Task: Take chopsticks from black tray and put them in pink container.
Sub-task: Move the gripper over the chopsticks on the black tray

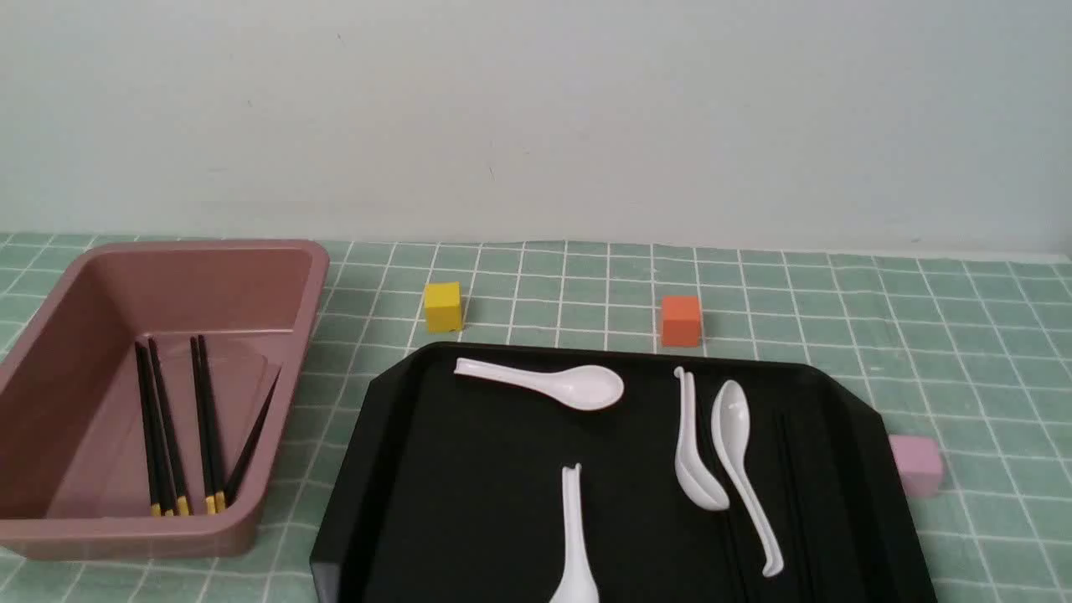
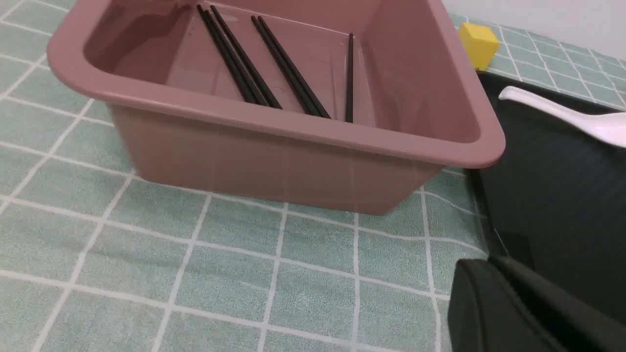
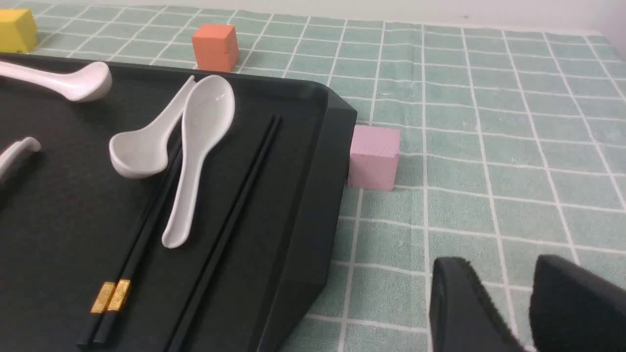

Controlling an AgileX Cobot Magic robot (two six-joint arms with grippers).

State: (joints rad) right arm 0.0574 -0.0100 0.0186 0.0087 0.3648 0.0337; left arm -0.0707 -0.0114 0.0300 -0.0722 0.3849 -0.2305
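Note:
The black tray (image 1: 469, 486) lies in the middle of the checked cloth. In the right wrist view, two black chopsticks with gold bands (image 3: 111, 296) lie in it, partly under a white spoon (image 3: 195, 146). Two more chopsticks (image 3: 239, 205) lie beside them near the tray's right rim (image 3: 313, 195). The pink container (image 1: 314, 276) stands at the left with several chopsticks (image 1: 205, 419) inside, which the left wrist view also shows (image 2: 288, 68). My left gripper (image 2: 486, 264) is shut and empty, low over the cloth near the container. My right gripper (image 3: 503, 266) is open over the cloth, right of the tray.
Several white soup spoons (image 1: 578, 387) lie in the tray. A yellow cube (image 1: 442, 306) and an orange cube (image 1: 681, 321) stand behind it. A pale pink cube (image 3: 374, 156) touches the tray's right edge. A white wall closes off the back.

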